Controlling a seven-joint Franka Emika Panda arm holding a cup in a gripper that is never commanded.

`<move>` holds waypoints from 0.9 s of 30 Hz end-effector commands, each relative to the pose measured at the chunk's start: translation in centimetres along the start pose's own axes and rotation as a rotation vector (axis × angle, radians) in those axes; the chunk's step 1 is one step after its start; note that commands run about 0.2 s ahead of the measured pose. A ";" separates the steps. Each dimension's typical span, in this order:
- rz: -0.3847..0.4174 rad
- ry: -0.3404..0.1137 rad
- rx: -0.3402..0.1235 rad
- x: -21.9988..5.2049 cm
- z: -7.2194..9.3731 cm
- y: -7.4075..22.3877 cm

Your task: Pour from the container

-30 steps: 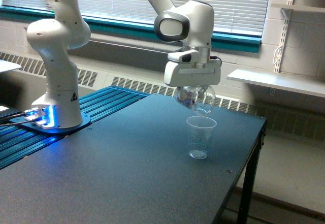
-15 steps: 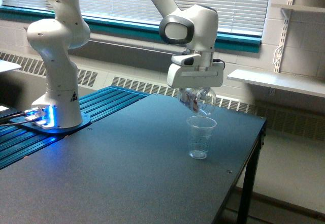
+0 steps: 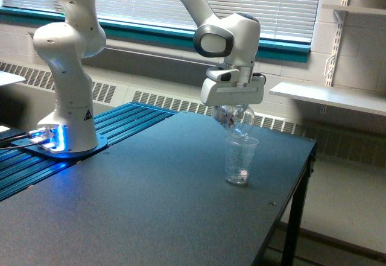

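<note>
My gripper [image 3: 233, 114] is shut on the container [image 3: 235, 120], a small rounded clear cup holding reddish-brown pieces. The container is tipped over, with its mouth down and just above the rim of a taller ribbed clear plastic cup [image 3: 240, 159]. That cup stands upright on the dark table [image 3: 151, 199] near its right edge. A few small pieces show at the bottom of the ribbed cup. The fingers are mostly hidden behind the container.
The arm's white base [image 3: 65, 121] stands on a blue ribbed platform [image 3: 114, 133] at the exterior view's left. The table's right edge [image 3: 289, 199] runs close beside the ribbed cup. A white shelf [image 3: 329, 97] and a radiator lie behind.
The gripper has shifted slightly right and down and tipped the container further. Pieces now lie in the bottom of the ribbed cup, which looked empty before.
</note>
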State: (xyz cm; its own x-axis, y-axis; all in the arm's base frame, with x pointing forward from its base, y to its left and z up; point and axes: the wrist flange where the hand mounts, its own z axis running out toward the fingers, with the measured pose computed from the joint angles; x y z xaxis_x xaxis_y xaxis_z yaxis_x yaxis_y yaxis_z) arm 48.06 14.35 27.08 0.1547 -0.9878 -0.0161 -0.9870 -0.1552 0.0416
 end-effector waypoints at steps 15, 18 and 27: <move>0.162 -0.102 0.013 3.9 -1.5 1.8; 0.165 -0.114 0.006 3.9 -1.3 2.1; 0.184 -0.115 0.000 4.7 -1.5 2.2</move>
State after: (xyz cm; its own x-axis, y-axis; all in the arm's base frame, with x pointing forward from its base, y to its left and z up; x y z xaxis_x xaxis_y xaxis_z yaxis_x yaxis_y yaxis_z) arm 46.59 9.67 28.11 -0.0476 -0.9915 -0.1210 -0.9975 0.0409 0.0576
